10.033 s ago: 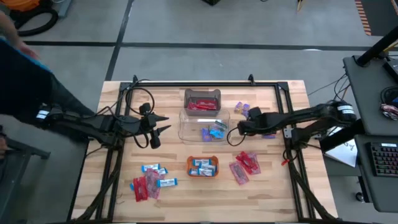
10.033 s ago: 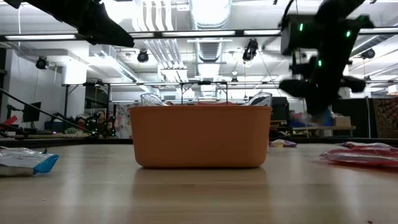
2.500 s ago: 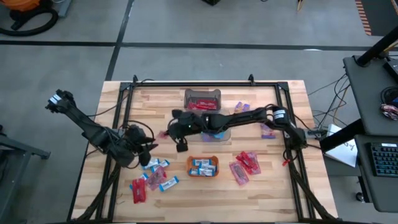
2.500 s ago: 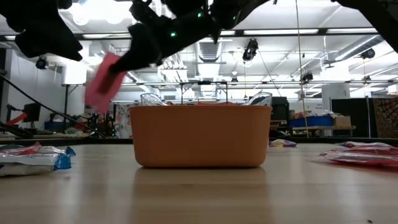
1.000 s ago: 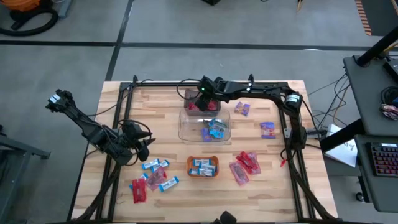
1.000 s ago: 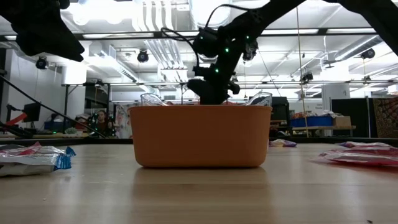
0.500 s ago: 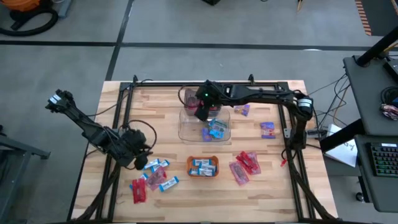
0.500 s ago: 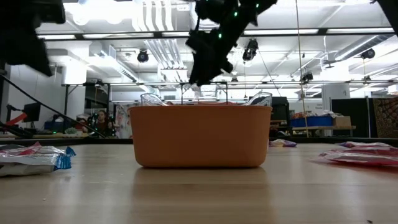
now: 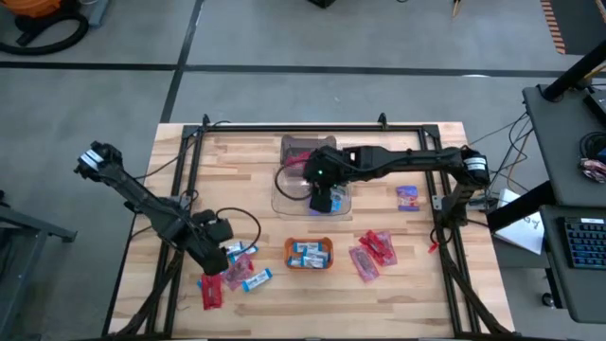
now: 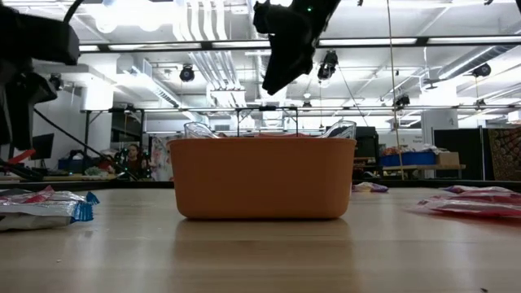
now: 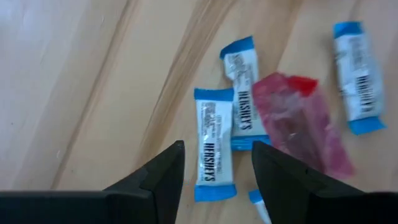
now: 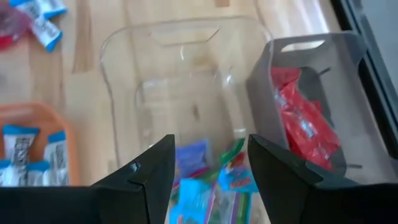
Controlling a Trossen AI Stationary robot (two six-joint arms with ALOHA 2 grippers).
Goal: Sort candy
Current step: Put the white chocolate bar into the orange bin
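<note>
Near the table's left front, blue-and-white bars and red packets of candy (image 9: 235, 273) lie loose on the wood. My left gripper (image 9: 225, 256) hangs open just above them, pointing down; one blue-and-white bar (image 11: 213, 134) lies under the gap between its fingers (image 11: 217, 149), and a red packet (image 11: 301, 121) lies beside it. My right gripper (image 9: 325, 199) is open and empty above the clear bin (image 12: 180, 93), which holds blue and purple candy (image 12: 199, 180). A grey bin (image 12: 311, 56) behind it holds red packets (image 12: 301, 124).
A small orange tray (image 9: 309, 253) with blue-and-white bars stands at the front centre and fills the middle of the low view (image 10: 262, 179). Red packets (image 9: 372, 251) lie right of it and purple candy (image 9: 409, 197) farther right. A black frame (image 9: 303, 128) borders the table.
My right gripper has drawn back from over the far bin of red packets toward the table's near edge, rising, and now stands over the clear bin. My left gripper has gone toward the near edge and down over the loose candy at the left front.
</note>
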